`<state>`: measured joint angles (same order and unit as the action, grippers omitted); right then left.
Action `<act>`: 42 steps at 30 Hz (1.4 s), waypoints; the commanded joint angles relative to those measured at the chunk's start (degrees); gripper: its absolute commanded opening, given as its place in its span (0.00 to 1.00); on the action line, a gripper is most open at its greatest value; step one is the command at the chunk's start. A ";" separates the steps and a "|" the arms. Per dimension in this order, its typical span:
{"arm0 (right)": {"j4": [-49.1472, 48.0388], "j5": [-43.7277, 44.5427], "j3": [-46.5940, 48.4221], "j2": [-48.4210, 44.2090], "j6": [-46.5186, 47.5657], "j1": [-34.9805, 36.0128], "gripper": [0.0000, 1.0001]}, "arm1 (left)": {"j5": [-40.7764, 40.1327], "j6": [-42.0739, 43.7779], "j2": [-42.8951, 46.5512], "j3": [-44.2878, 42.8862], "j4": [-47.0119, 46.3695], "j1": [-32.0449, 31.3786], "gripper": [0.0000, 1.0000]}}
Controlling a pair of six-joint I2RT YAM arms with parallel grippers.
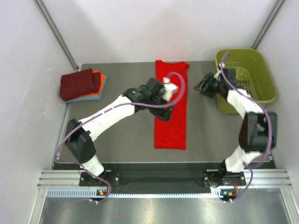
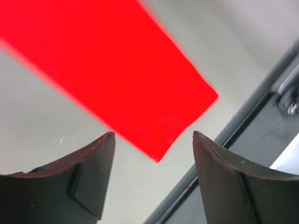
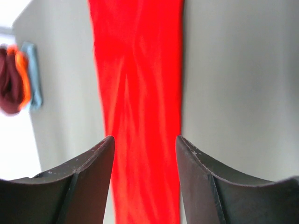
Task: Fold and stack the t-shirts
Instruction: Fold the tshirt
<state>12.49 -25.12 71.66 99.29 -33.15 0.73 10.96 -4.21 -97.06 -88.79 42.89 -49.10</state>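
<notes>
Red cloth catches the eye from above: the red t-shirt (image 1: 170,126) lies as a long narrow strip down the middle of the grey table (image 1: 121,140), collar end toward the far wall. The left gripper (image 1: 167,111) hangs over the strip's left edge about halfway along, though from here I cannot tell how its fingers stand. The right gripper (image 1: 202,87) sits off the shirt's right side, near the olive-green basket (image 1: 267,77). In the far left corner rests the stack of folded t-shirts (image 1: 80,84), maroon on top, orange and grey-blue peeking out beneath. At the left wrist, the left gripper (image 2: 153,135) has its fingers spread wide with nothing between them; the red t-shirt (image 2: 117,70) shows below, one squared end angled toward the table's dark edge. At the right wrist, the right gripper (image 3: 145,140) is likewise parted and empty, the red t-shirt (image 3: 140,70) running away between its fingers, and the stack of folded t-shirts (image 3: 18,79) blurred at the far left.
</notes>
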 commanded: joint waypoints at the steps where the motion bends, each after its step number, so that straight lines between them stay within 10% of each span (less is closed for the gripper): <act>1: 3.67 -2.82 -8.44 -10.57 -2.09 0.41 0.55 | 5.80 -11.13 2.05 5.72 -2.28 12.75 0.71; 17: 4.74 -6.95 -43.95 -29.14 -4.99 1.55 0.53 | 28.32 -33.05 4.33 35.95 -19.50 22.38 0.60; 42: -2.21 -7.22 -46.17 -20.36 -13.70 17.29 0.52 | 30.08 -39.12 -2.79 40.45 -28.74 20.19 0.52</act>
<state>9.61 -36.77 26.00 78.78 -47.03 17.15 40.12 -42.96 -99.00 -47.27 17.12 -27.53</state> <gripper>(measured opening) 0.516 0.524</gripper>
